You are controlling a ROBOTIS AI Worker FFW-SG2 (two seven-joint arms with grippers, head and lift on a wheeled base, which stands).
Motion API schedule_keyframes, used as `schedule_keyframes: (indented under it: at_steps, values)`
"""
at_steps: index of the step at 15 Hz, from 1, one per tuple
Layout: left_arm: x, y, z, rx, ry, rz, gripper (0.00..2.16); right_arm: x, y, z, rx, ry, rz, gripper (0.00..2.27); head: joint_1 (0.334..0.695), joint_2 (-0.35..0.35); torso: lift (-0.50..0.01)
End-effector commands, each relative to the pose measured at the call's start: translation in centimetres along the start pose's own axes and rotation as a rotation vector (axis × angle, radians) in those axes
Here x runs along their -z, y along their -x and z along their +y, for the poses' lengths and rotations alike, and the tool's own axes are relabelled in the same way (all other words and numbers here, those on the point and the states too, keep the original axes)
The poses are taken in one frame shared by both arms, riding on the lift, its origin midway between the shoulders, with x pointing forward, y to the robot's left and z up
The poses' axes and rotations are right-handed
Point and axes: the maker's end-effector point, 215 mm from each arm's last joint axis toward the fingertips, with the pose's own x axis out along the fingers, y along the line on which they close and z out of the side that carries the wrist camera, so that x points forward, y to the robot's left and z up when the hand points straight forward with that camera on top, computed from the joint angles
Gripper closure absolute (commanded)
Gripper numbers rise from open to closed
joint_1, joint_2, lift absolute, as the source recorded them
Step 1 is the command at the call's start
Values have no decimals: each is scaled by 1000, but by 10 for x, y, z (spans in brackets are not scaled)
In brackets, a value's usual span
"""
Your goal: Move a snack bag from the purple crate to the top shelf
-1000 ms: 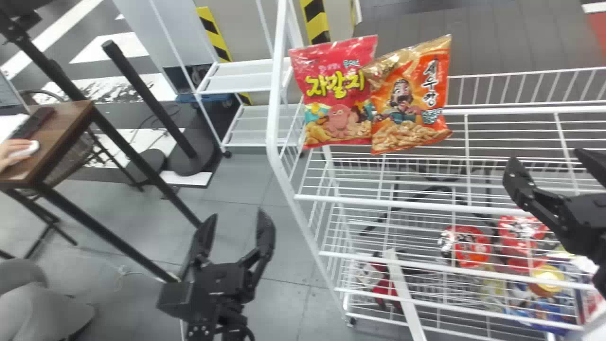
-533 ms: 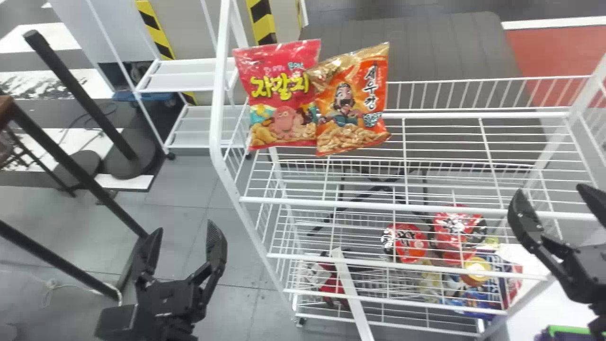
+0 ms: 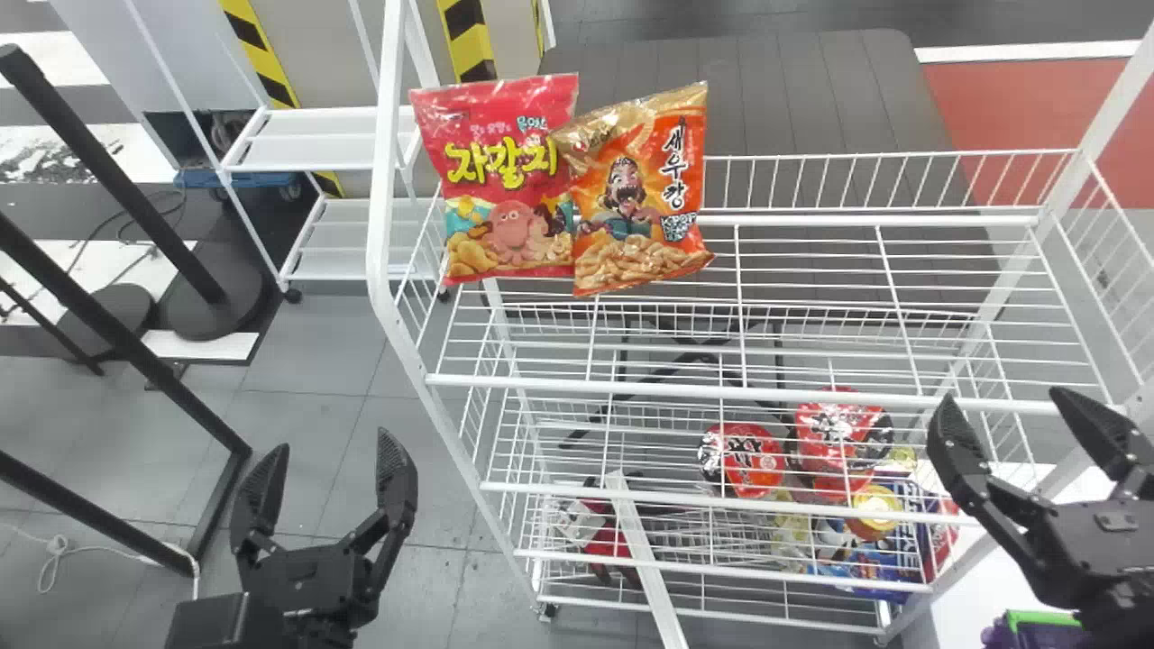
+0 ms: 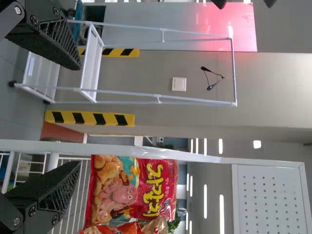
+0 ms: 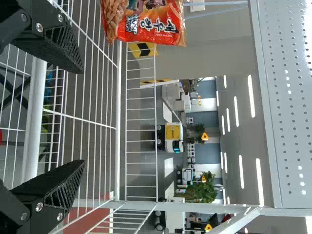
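The red snack bag (image 3: 509,180) and the orange snack bag (image 3: 645,203) stand side by side at the left end of the upper shelf (image 3: 811,394) of the white wire rack, the orange one's left edge overlapping the red one. The left gripper (image 3: 332,446) hangs at the near left, beside the rack, its two fingers spread wide; both bags lie farther off and to its right, apart from it. The right gripper (image 3: 1002,398) is at the rack's near right end, its fingers also spread, with the bags well apart from it, to the left and farther away. Lower in the rack, seen through the wires, sit two red-topped bowls (image 3: 753,460), a yellow-topped tub (image 3: 873,512) and blue packs (image 3: 879,563) toward the right, and a red and black item (image 3: 609,541) toward the left. At the near right is a purple container (image 3: 995,635) with a green edge, its contents too hidden to tell.
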Motion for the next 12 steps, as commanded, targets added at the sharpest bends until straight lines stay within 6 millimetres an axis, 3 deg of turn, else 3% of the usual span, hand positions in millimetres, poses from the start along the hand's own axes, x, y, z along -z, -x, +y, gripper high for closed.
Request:
schedule_keyframes:
  at_steps: [1, 12]
  values:
    - [-1, 3, -2, 4, -4, 3, 137, 1, 3, -3, 14, 0, 3, 184, 695, 130, 0]
    - [0, 7, -11, 15, -18, 16, 137, -3, 11, 28, -24, 4, -10, 184, 695, 140, 0]
